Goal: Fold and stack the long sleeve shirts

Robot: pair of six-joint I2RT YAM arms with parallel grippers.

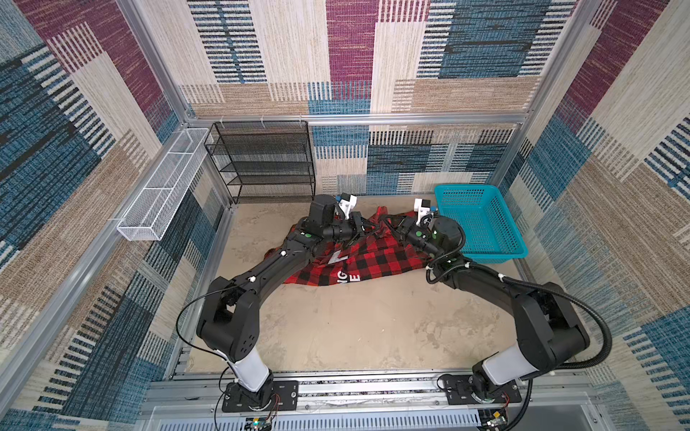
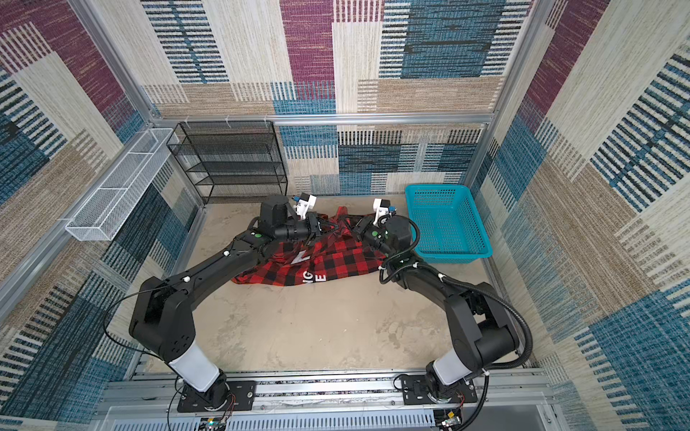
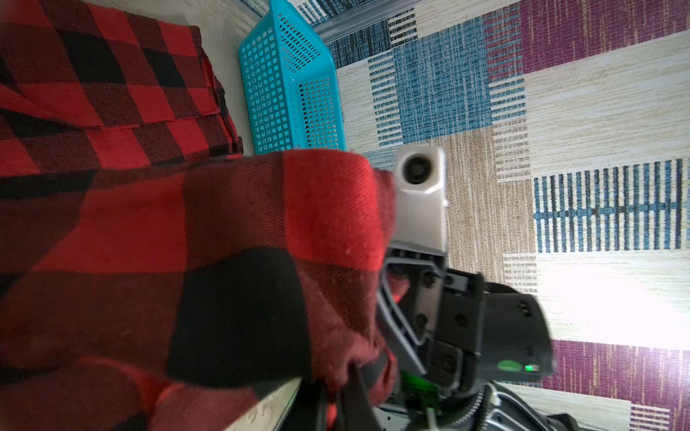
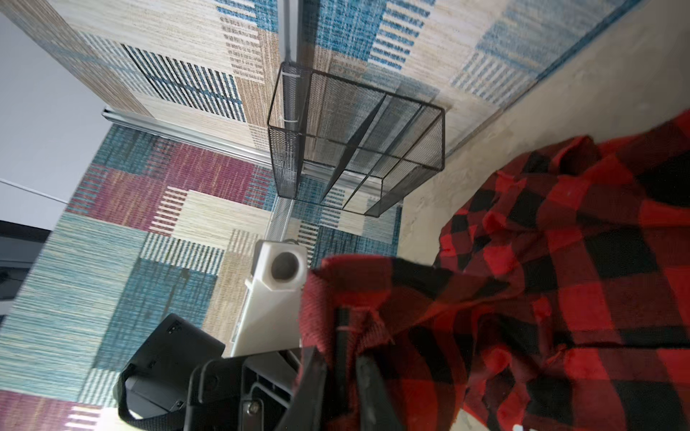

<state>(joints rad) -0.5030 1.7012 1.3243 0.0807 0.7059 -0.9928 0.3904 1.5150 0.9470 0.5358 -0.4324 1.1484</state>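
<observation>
Both left hand (image 1: 367, 225) and right hand (image 1: 390, 225) pinch the shirt (image 1: 377, 261).

Shirt (image 1: 373, 261): red & black checks w/ white letters. Basket (image 1: 485, 257): blue-green. Rack (image 1: 261, 160): black mesh. Wire tray (image 1: 160, 186): white. Walls (image 1: 351, 48): blue, purple, tan & cream patches w/ stripes. Table (image 1: 354, 328): sandy tan. Arms (image 1: 261, 276): black w/ white bits.

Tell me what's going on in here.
A red-and-black checked shirt lies crumpled on the table beside a blue-green basket. The robot's left gripper and right gripper meet close together at the shirt's far side, each closed on a raised bit of cloth. No fold is made yet.
</observation>
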